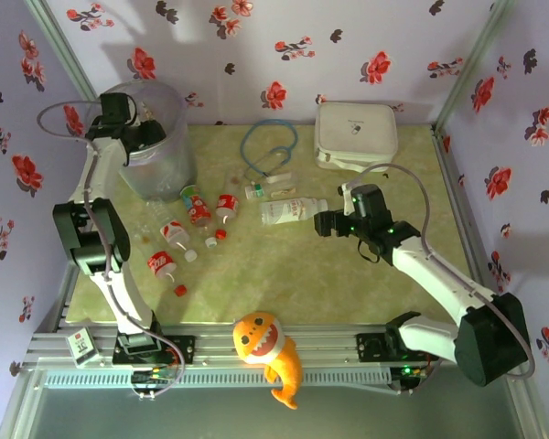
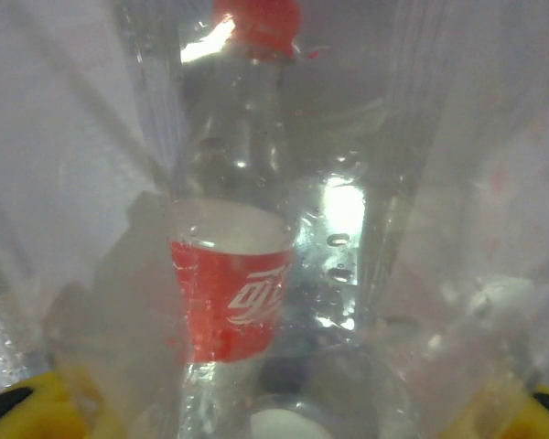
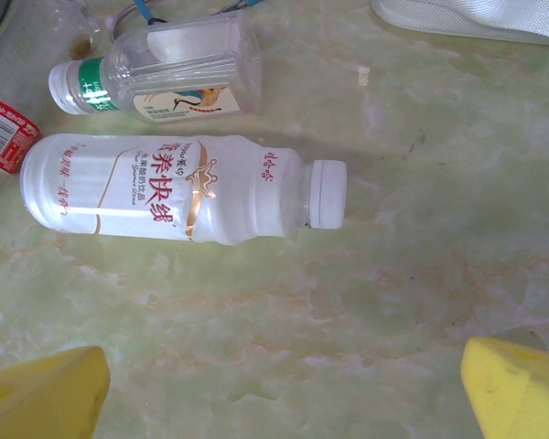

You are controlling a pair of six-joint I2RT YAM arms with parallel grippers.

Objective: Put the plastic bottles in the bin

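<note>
Early going, I judge: the left gripper (image 1: 143, 135), grip untellable, hangs in the bin (image 1: 161, 176) at the table's (image 1: 348, 274) 10 o'clock beside a red-labelled bottle (image 2: 231, 302), the right gripper (image 3: 284, 384) gapes empty over a white bottle (image 3: 178, 187), and several plastic bottles (image 1: 199, 212) await.

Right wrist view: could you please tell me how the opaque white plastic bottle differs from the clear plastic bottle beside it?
The opaque white plastic bottle is longer, with its cap pointing right; the clear plastic bottle is see-through, green-banded, cap pointing left. Both lie on their sides on the marbled green table.
</note>
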